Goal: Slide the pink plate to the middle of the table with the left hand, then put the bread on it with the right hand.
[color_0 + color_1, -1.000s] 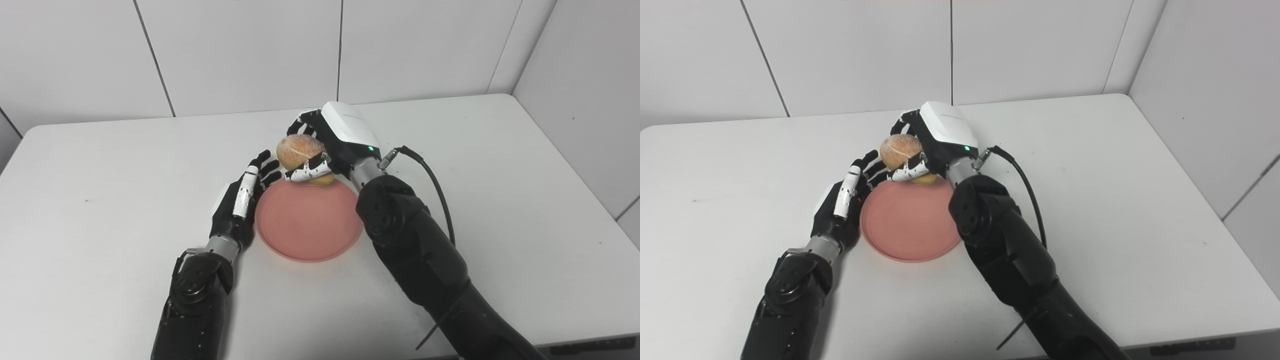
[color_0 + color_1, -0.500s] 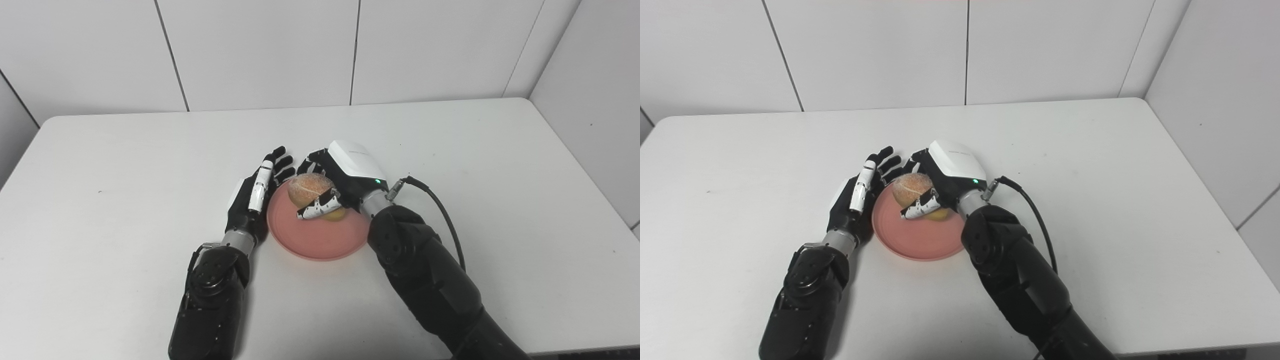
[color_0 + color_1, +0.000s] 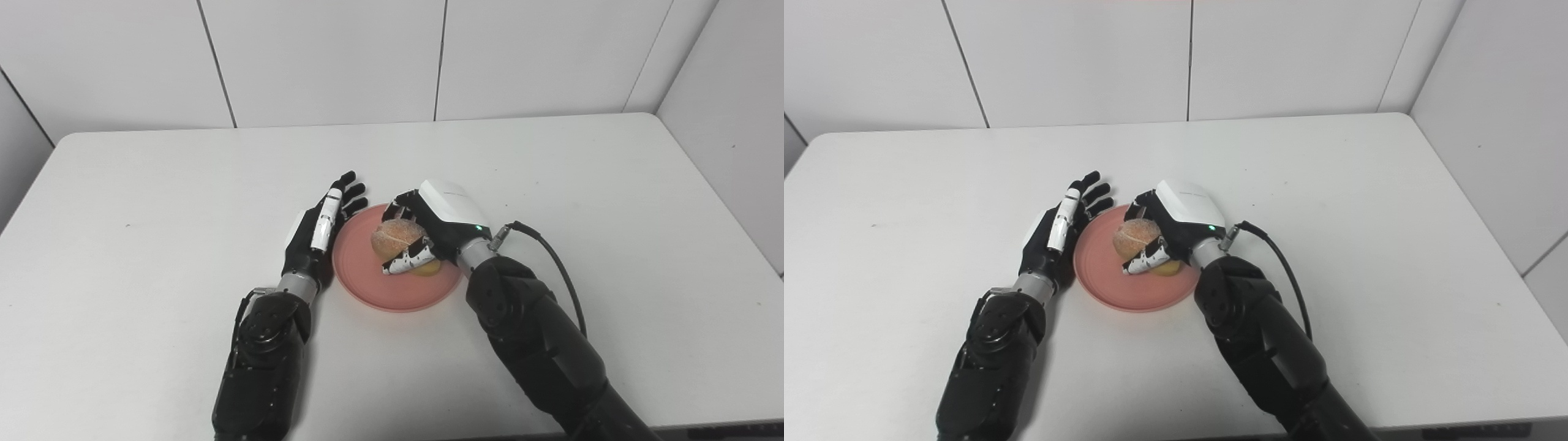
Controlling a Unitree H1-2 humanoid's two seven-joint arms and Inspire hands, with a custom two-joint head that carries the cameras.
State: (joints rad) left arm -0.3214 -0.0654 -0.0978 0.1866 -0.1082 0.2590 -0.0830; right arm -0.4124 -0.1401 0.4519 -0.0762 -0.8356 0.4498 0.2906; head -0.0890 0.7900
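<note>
The pink plate [image 3: 367,278] lies near the middle of the white table [image 3: 122,184]. My right hand [image 3: 438,220] is shut on the round brown bread [image 3: 397,237] and holds it low over the plate's middle; I cannot tell whether the bread touches the plate. My left hand [image 3: 318,229] is open with fingers straight, lying on the table against the plate's left rim. The same scene shows in the right eye view, with the bread [image 3: 1136,236] over the plate [image 3: 1102,278].
A black cable [image 3: 554,257] runs from my right wrist along the forearm. White wall panels [image 3: 337,55] stand behind the table and along its right side. The table's near edge is at the picture's bottom.
The camera has shifted. My right hand has brought the bread from above the plate's far rim down over the plate's middle. My left hand stays at the plate's left rim.
</note>
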